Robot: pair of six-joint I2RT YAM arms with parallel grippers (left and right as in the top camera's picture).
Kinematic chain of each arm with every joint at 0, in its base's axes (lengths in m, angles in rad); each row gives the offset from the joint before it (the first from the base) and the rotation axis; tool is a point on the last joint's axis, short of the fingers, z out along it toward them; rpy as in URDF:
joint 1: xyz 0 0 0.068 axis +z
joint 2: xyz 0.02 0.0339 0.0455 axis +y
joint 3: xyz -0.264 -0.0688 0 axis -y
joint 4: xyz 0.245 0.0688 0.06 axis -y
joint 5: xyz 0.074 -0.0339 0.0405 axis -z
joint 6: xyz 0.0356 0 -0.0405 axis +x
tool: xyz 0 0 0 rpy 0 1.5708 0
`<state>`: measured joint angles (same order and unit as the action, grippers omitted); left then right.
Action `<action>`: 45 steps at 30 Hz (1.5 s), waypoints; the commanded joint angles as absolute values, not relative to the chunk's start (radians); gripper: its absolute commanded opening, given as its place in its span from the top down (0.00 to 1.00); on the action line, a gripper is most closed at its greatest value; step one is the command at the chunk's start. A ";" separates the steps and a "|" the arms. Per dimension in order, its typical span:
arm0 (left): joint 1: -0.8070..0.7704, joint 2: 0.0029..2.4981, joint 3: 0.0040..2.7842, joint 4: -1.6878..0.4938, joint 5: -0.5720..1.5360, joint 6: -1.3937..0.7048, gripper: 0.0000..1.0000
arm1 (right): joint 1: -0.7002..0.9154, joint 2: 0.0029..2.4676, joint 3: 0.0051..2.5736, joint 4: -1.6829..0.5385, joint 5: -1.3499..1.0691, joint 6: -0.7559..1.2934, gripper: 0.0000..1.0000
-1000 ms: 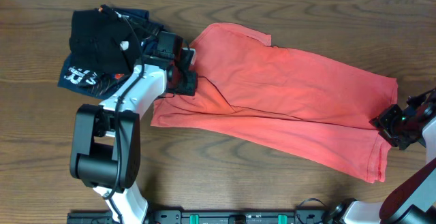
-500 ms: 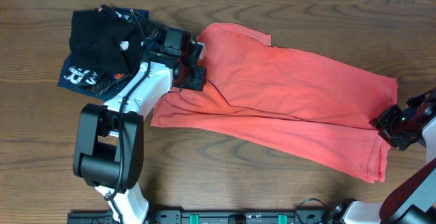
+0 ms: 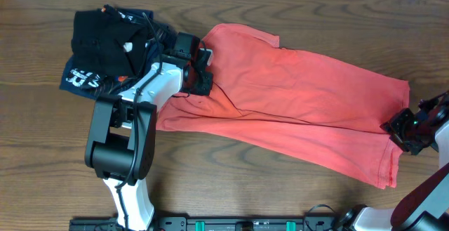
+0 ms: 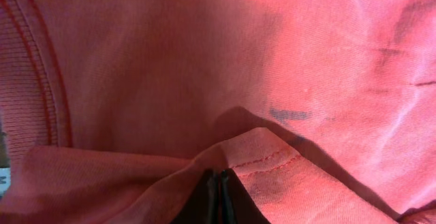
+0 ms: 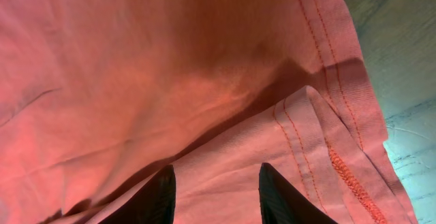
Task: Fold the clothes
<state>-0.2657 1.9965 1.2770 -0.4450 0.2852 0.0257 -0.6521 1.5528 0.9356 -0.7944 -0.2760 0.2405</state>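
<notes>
T-shirt point(image 3: 302, 111) in coral red lies spread across the tabletop point(image 3: 245, 185), near folded dark garments point(image 3: 105, 45). The left pincer point(image 4: 219, 197) is pressed together on a fold by the collar. The right pincer point(image 5: 214, 190) has fingers apart beside the hem, grip impossible to tell.

Overhead evenly lit; wrist views soft, T-shirt point(image 4: 136, 60) folds shadowed.

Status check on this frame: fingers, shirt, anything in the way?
Left fingers shut on coral T-shirt near collar. Right fingers apart beside hem, grip unclear. Shirt lies long across table. Folded dark garments beside left arm.
</notes>
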 commanded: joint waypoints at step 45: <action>-0.389 1.988 1.283 -0.422 0.154 0.020 0.41 | -0.645 1.538 0.949 -0.805 -0.273 0.231 0.62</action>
